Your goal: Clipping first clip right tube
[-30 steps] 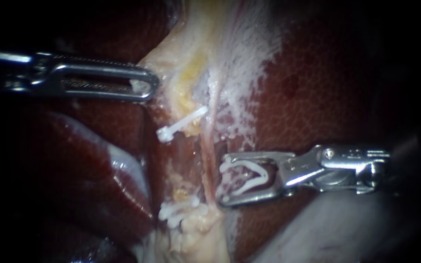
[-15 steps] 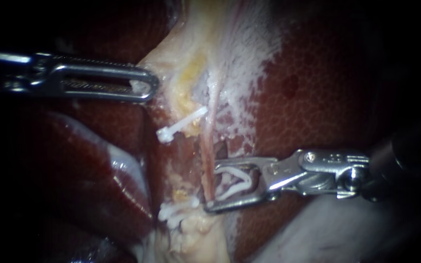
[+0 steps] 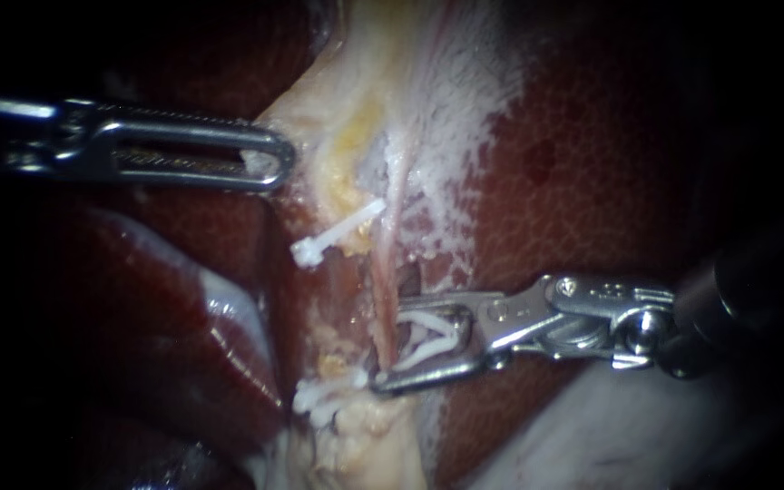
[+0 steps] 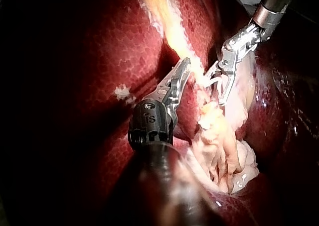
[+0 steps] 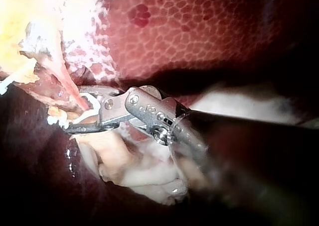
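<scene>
The left instrument clamps pale yellowish tissue at far left while the right instrument, jaws wide and holding an open white plastic clip, straddles the slim pink right tube mid-scene: placement looks set, and the next move calls for a full squeeze.

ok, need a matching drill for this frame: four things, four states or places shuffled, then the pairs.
Endoscope view.
1 left instrument
2 right instrument
3 pink tube
4 slanted white clip

A holds a loaded white clip in its jaws
B passes between the right instrument's jaws
C lies on tissue above those jaws, free of both instruments
D jaws shut on pale tissue

Pairs: 1-D, 2-A, 3-B, 4-C
</scene>
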Motion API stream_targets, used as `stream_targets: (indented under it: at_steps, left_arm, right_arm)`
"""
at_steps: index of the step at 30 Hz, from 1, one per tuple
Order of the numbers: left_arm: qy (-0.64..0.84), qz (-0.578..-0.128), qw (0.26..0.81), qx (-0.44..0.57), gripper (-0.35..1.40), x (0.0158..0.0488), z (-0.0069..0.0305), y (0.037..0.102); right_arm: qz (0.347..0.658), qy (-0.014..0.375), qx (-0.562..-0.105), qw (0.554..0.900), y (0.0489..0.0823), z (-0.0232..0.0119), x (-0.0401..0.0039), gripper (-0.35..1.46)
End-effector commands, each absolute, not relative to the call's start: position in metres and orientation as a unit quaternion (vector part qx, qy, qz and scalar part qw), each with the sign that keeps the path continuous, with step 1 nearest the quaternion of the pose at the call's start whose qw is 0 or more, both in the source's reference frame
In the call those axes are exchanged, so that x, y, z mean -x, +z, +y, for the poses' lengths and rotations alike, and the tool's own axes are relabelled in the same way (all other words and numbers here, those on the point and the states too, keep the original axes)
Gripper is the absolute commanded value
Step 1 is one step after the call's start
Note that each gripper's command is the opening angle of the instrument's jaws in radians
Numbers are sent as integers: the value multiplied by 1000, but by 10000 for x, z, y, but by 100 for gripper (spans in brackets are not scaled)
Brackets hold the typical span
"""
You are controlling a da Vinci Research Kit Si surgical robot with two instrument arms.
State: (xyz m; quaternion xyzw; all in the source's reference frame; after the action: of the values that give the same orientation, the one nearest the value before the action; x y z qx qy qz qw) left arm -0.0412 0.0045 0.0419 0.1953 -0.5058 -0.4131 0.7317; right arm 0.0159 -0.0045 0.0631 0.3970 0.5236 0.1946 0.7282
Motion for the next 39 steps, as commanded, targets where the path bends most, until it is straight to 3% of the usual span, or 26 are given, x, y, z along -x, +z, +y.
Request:
stream_targets:
  at_steps: [1,11,24,27,36,39]
  left_arm:
    - [-413,-506,732,-196,-35,412,45,419]
    - [-413,-506,732,-196,-35,411,45,419]
    - [-413,-506,732,-196,-35,412,45,419]
    - [-413,-506,732,-196,-35,412,45,419]
    - [-413,-506,732,-196,-35,412,45,419]
    - [-413,-506,732,-196,-35,412,45,419]
  right_arm:
    - [523,195,-405,725,629,-47,-159,49]
    - [510,204,-464,695,623,-51,-160,44]
    - [509,217,-465,691,628,-47,-168,31]
    - [509,217,-465,691,631,-44,-171,22]
    - [511,223,-460,692,642,-30,-159,-35]
    - [510,223,-461,691,645,-24,-155,-35]
